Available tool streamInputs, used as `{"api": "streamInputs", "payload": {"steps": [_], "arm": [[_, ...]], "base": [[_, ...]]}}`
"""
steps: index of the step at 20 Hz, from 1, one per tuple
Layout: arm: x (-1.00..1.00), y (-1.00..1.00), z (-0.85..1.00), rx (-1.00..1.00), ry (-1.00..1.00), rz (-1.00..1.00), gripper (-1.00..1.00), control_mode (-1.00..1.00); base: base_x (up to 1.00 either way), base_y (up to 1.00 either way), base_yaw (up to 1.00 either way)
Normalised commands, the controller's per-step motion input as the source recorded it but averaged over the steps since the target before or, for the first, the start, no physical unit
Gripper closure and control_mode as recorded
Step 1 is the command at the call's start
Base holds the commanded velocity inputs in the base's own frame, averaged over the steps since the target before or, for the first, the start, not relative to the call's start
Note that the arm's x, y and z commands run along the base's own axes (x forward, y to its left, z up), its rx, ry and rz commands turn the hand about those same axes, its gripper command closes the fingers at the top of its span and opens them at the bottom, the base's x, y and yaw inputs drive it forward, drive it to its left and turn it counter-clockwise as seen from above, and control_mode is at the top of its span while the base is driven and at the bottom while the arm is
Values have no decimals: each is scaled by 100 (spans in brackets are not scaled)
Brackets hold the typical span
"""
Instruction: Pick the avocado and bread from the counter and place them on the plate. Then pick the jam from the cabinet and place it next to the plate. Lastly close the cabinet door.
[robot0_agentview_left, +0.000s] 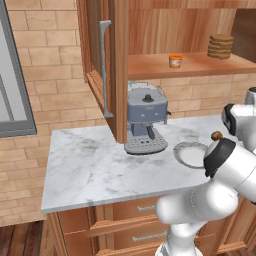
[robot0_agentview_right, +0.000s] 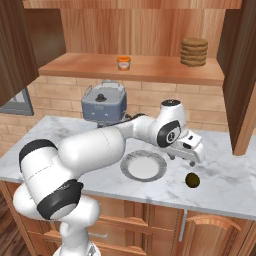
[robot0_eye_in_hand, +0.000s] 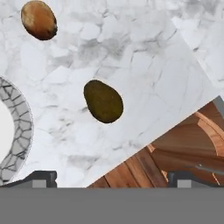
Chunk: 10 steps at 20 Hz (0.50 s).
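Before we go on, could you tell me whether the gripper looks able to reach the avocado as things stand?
Probably yes: the gripper hangs open just above the avocado, which lies alone on bare counter, clear of the plate and bread.

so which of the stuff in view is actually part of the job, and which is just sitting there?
Part of the job:
- avocado
- bread
- plate
- jam
- cabinet door, open
- gripper, open above the avocado

Just sitting there:
- coffee machine
- stack of brown discs on the shelf
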Motion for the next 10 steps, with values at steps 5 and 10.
{"api": "streamInputs", "payload": {"steps": [5,10], "arm": [[0,-16,-25,-8,5,20,-100,-100],[0,-23,-23,-8,16,27,-100,-100]], "base": [[0,0,0],[0,0,0]]}}
